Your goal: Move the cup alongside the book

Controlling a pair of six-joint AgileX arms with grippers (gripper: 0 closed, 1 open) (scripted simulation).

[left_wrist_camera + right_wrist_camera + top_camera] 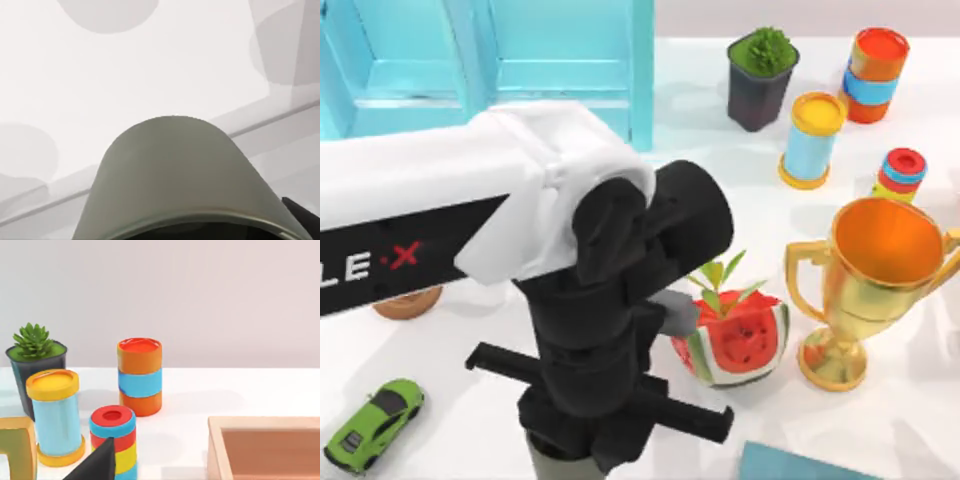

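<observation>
The cup (552, 461) is grey-green and peeks out under my left gripper (588, 438) at the table's front edge, left of centre. In the left wrist view the cup's (175, 172) rounded wall sits right under the camera, with a black fingertip (301, 214) beside it. The gripper looks shut on the cup. A teal corner of the book (798, 464) lies flat at the front edge, to the cup's right and apart from it. A black part of my right gripper (95, 464) shows low in the right wrist view, parked off to the right.
A watermelon planter (732, 338) and gold trophy (865, 275) stand between cup and back right. Behind them are a succulent pot (760, 75) and coloured canisters (812, 140). A green toy car (375, 422) sits front left, a blue cabinet (500, 60) back left, a wooden box (265, 447) near the right arm.
</observation>
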